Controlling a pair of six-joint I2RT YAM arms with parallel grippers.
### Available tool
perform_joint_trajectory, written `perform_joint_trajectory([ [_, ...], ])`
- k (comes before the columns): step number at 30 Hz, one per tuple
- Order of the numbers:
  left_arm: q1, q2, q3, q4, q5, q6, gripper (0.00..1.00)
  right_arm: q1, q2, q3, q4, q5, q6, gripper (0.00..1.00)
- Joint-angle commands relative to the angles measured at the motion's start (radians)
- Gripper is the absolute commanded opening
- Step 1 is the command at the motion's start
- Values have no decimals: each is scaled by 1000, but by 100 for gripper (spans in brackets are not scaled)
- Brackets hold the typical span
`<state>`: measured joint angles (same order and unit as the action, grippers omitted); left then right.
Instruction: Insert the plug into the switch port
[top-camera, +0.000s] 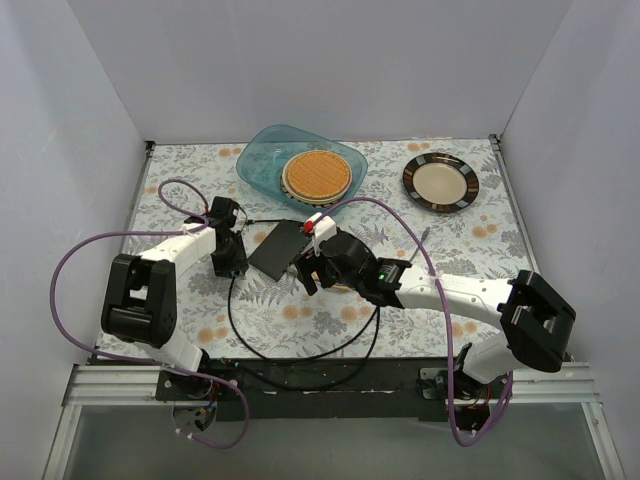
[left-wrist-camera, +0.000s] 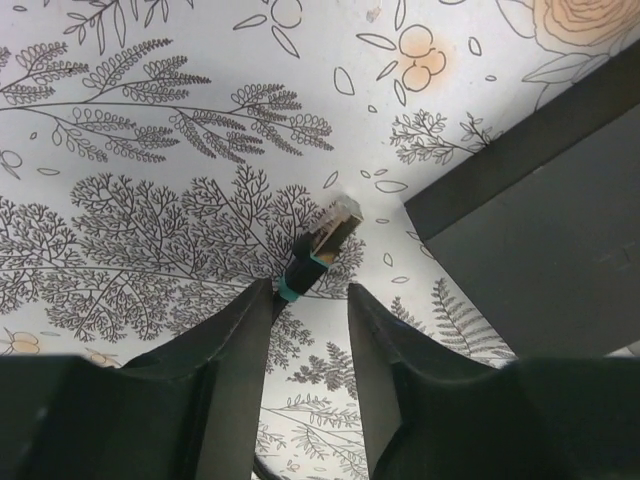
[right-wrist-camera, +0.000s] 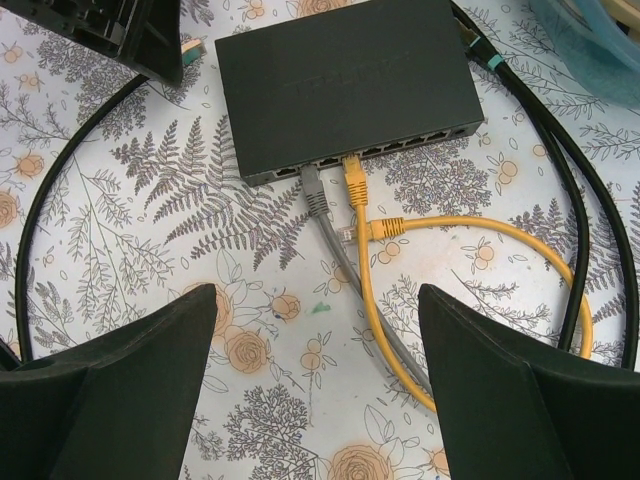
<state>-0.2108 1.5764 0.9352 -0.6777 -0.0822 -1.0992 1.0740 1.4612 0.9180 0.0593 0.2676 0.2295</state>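
Plug (left-wrist-camera: 335, 225): RJ45 with a teal boot (left-wrist-camera: 298, 282) on a black cable (right-wrist-camera: 33, 220). It lies flat on the table (left-wrist-camera: 150, 120) at 9 o'clock of the switch (top-camera: 278, 250), nose aimed about 1 o'clock in the left wrist view.

Left gripper (left-wrist-camera: 310, 295) straddles the cable right behind the boot. Its fingers (left-wrist-camera: 235, 350) are half apart with a gap on one side, no pinch that I can see.

Right gripper (right-wrist-camera: 315, 300) sits near 4 o'clock of the switch, fingers spread wide, holding nothing, facing the port row. Grey cable (right-wrist-camera: 325, 225) and yellow cable (right-wrist-camera: 365, 290) are already in, and there are free sockets toward 3 o'clock.

Handling guess: the plug is light, hard and a bit slick, with a fragile latch tab. The cable is springy and will twist it, so grab the boot or plug body, not the cord. The switch looks light and likely slides when pushed, so brace it.
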Motion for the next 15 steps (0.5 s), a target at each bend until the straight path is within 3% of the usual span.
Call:
perform_joint_trajectory([
  [1, 2, 28, -7, 26, -24, 10, 34, 1, -30, -4, 17, 24, 2, 88],
  [7, 4, 85, 5, 6, -44, 12, 17, 0, -53, -19, 10, 32, -2, 88],
  [9, 4, 85, 8, 6, -30, 15, 2, 1, -58, -24, 8, 27, -1, 88],
  [15, 4, -74, 14, 53, 81, -2, 0, 1, -96, -28, 19, -27, -13, 88],
])
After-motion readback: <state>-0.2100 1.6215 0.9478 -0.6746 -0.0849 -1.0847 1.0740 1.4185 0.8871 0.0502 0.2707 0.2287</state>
